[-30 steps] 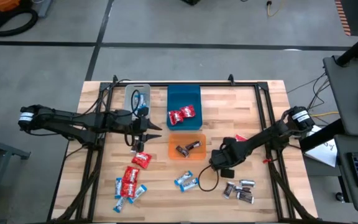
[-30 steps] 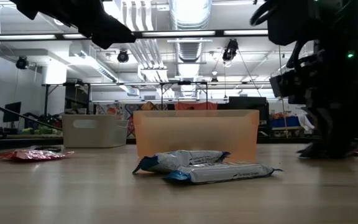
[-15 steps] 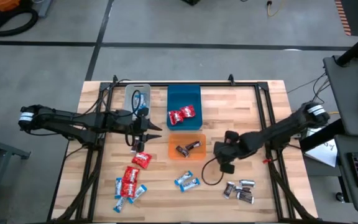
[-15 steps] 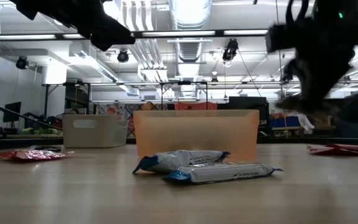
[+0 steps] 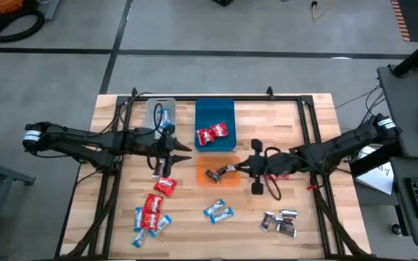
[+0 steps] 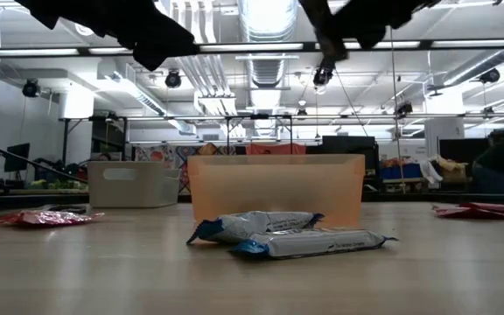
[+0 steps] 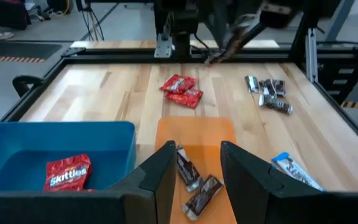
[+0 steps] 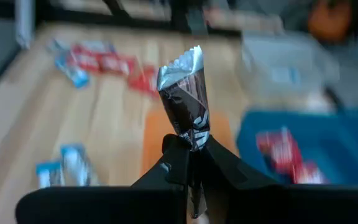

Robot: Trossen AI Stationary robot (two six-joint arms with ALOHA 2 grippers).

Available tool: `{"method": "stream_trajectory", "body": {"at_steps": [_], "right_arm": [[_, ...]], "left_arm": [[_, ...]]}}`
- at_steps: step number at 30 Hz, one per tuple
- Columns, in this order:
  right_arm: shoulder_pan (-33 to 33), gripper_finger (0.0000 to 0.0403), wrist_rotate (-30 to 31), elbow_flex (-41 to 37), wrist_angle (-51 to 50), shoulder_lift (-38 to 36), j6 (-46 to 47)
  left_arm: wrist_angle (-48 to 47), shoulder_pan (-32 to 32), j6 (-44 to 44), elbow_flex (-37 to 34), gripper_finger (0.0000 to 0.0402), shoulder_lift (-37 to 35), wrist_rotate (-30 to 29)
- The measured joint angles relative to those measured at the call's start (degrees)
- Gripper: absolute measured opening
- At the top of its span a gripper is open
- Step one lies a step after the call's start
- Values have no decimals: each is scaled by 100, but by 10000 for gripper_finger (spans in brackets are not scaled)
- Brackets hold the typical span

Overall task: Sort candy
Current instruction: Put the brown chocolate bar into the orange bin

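Note:
My right gripper (image 5: 238, 168) reaches in from the table's right to the right rim of the orange bin (image 5: 203, 161), shut on a dark brown-silver candy (image 8: 184, 102). Two dark candies (image 7: 191, 180) lie in that bin. The blue bin (image 5: 215, 112) holds red candy (image 5: 212, 133), and the clear bin (image 5: 160, 116) stands to its left. My left gripper (image 5: 171, 148) hovers open left of the orange bin, nothing between its fingers (image 7: 166, 177). More red (image 5: 152, 208), blue-and-white (image 5: 218, 211) and dark (image 5: 279, 222) candies lie on the table. My right gripper pinches one end of the dark candy's wrapper (image 8: 191, 138) between its two fingertips. The fingers come from the table's right, slanting a little downward. The candy sticks out beyond them, its crimped silver end (image 8: 182, 62) farthest from the fingers, lifted clear of table and bin.
A black frame (image 5: 216, 96) runs along the table's far edge and down both sides. In the low view two blue-and-white candies (image 6: 287, 236) lie before the orange bin (image 6: 276, 188), with red candy at the left (image 6: 42, 217) and right (image 6: 484, 210).
My right gripper has risen from the table beside the dark candy pile and gone toward the far-left, up to the orange bin's right rim. It has tipped from pointing down to nearly level. My left gripper has kept still.

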Motion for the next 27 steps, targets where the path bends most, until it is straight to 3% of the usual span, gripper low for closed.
{"method": "stream_trajectory", "body": {"at_steps": [6, 11, 17, 27], "right_arm": [[-359, 19, -258, -933, 2387, 401, -900], [-735, 19, -779, -1327, 3501, 813, -668], [-939, 19, -1192, -1384, 3800, 1299, -518], [-1085, 21, -1138, -1278, 3680, 1796, 28]], "left_arm": [[-534, -2, -583, 46, 110, -18, 9], [-1712, -24, -1284, 387, 110, -71, 15], [-2882, -46, -1773, 727, 110, -60, 22], [-3965, -59, -2138, 935, 110, -57, 24]]}}
